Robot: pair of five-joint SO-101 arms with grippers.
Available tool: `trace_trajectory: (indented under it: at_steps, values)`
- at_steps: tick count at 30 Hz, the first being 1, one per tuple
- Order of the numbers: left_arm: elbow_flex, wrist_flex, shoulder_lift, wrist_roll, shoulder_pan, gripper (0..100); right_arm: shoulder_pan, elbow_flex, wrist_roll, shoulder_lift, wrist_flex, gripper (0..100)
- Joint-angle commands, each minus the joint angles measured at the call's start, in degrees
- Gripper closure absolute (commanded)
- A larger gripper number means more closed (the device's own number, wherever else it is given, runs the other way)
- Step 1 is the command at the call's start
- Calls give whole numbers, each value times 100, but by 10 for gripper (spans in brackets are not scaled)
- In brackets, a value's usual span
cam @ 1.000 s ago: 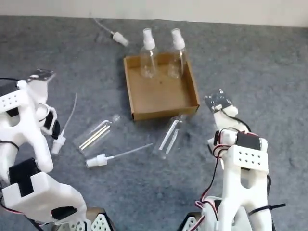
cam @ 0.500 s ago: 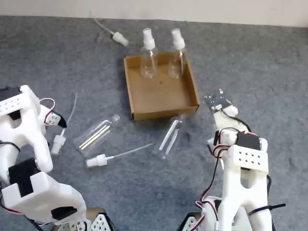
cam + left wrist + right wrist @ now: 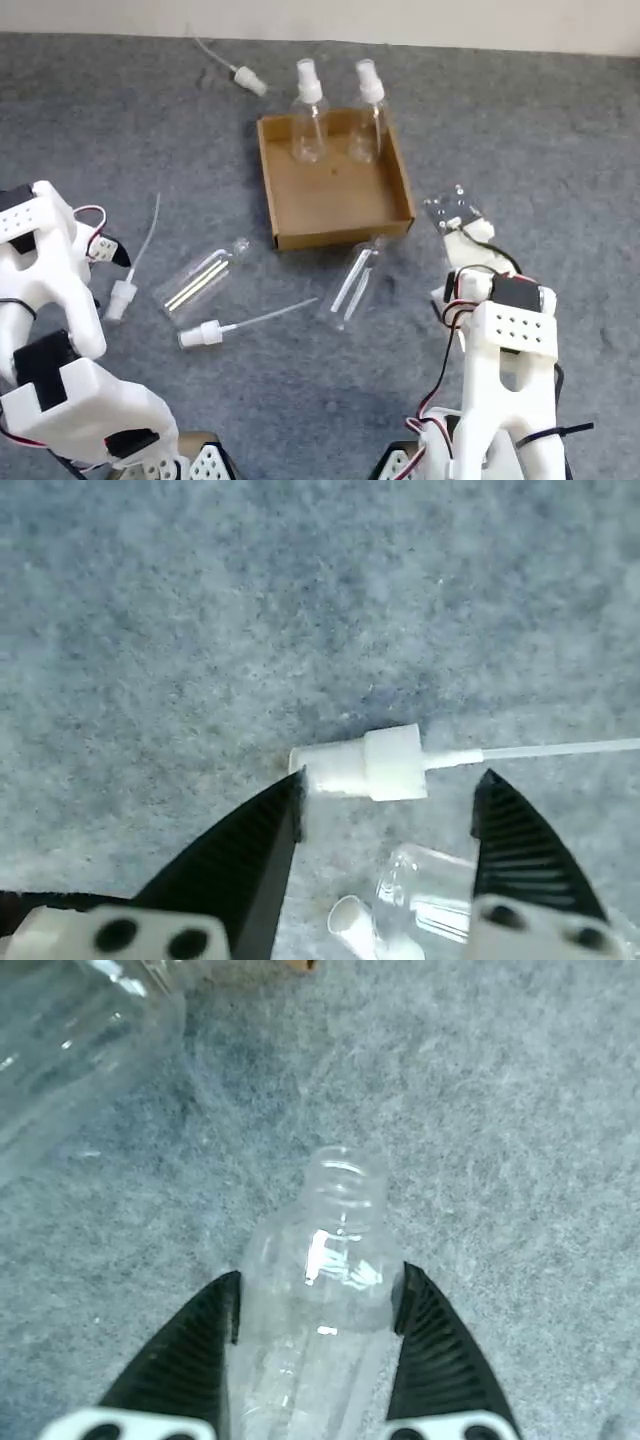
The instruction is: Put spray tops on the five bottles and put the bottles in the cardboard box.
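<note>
Dropped lower, straddling the spray top (image 3: 365, 765) with left fingers (image 3: 250, 850) spread — clenching a bottle (image 3: 320, 1280) in right fingers (image 3: 190, 1350); pinch it squarely.

Likely a lab bench: grey carpeted table (image 3: 560, 150).

bottle (image 3: 320, 1290) base cut off, tube (image 3: 560, 748) end cropped

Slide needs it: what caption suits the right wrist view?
Right gripper clasps a capless clear bottle over grey carpet.
</note>
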Motion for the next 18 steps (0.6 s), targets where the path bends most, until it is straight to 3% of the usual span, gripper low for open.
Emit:
trace_trajectory:
  at_steps: [1, 4, 10, 18]
  values:
    - [-84, 0, -207, 422, -198, 759, -31, -48, 26, -4, -84, 995]
    - [-13, 9, -189, 457, 127, 700, -31, -57, 26, -4, -84, 995]
    - [233, 44, -189, 1380, 505, 454, -31, -57, 44, -4, -84, 995]
    - [593, 9, -189, 1459, 549, 441, -22, -66, 35, -4, -84, 995]
